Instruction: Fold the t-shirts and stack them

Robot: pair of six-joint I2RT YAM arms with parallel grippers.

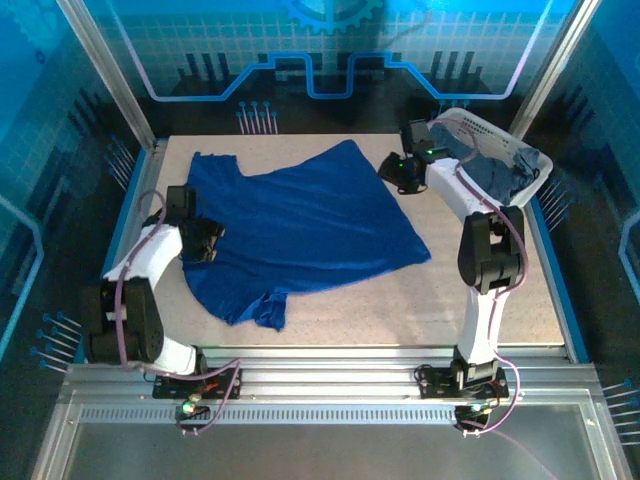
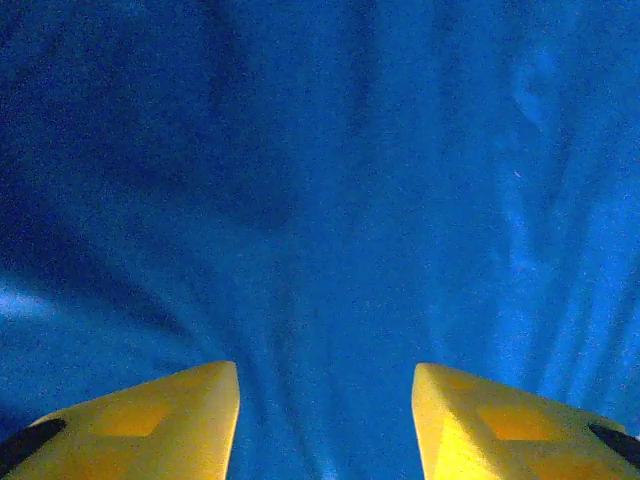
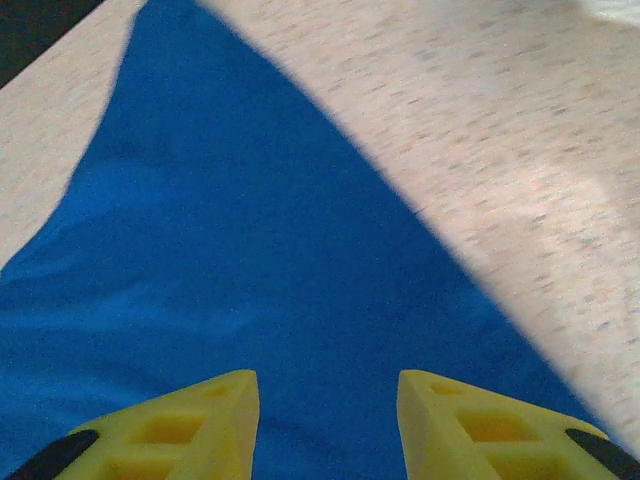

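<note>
The blue shirt lies spread on the bench. Over its left side the left fingers stand apart; the right fingers, also apart, hang over its far corner. A basket with grey shirts sits far right

The t-shirt is soft, matt cloth with gentle creases. The table looks speckled, grainy and matt. The fingers are smooth yellow plastic.
</note>
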